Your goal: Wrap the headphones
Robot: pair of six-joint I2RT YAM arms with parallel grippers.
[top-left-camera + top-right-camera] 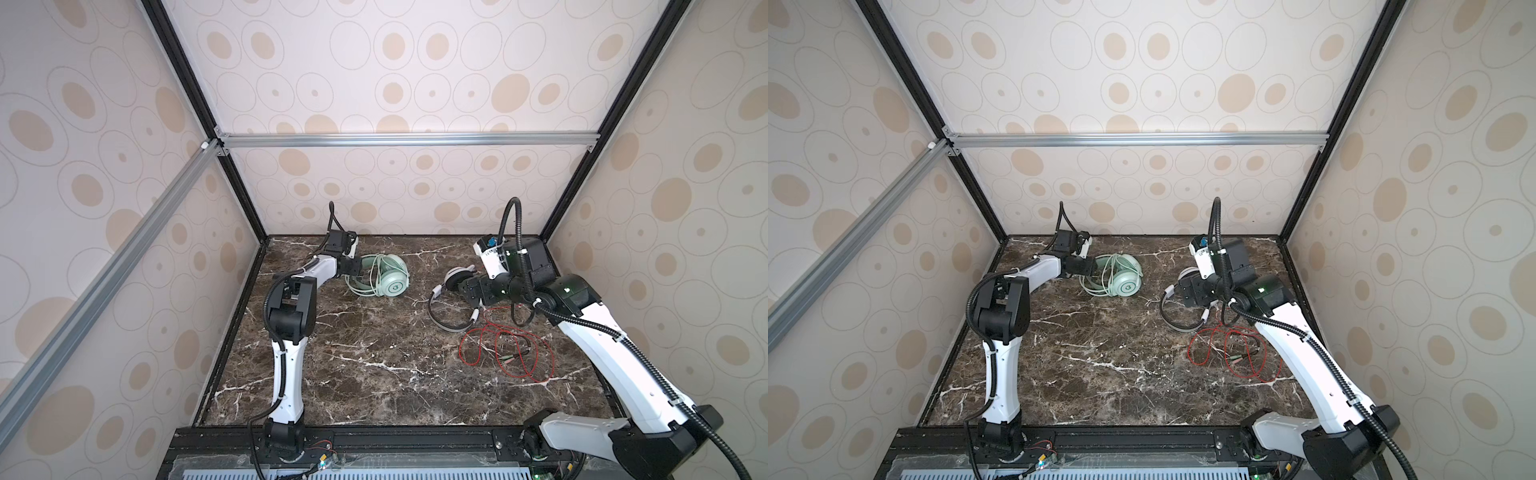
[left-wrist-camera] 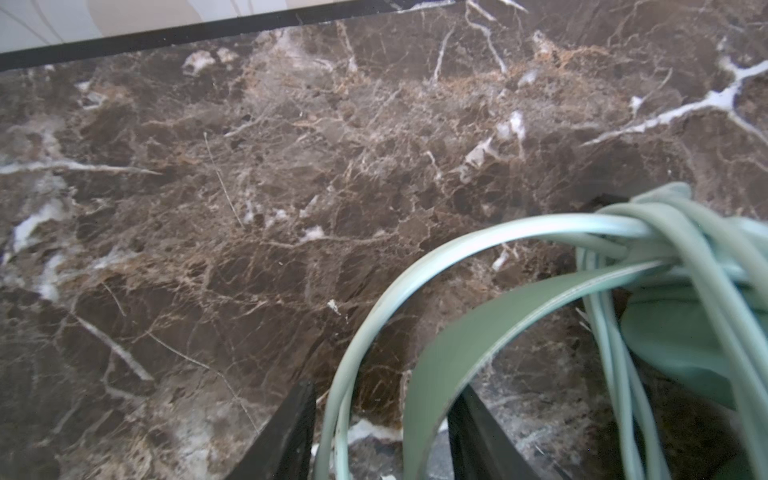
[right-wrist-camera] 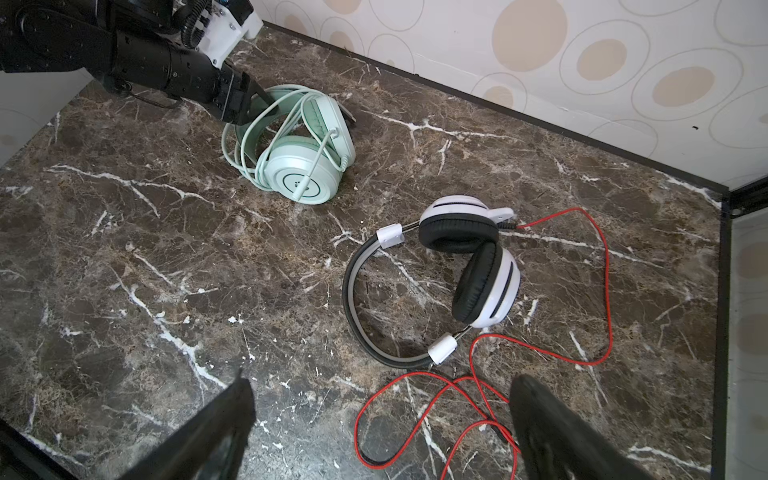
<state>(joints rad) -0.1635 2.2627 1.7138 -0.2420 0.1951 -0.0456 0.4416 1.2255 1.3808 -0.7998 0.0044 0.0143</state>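
Observation:
The mint-green headphones lie at the back left of the table, their pale cable looped around them. My left gripper stands open, its two fingers either side of the green headband and a cable loop. The white-and-black headphones lie at the back right, with the red cable sprawled loose in front. My right gripper hovers open above them, holding nothing.
The brown marble table is boxed in by patterned walls with black frame posts at the back corners. The red cable's plug ends lie among its loops, near the right arm.

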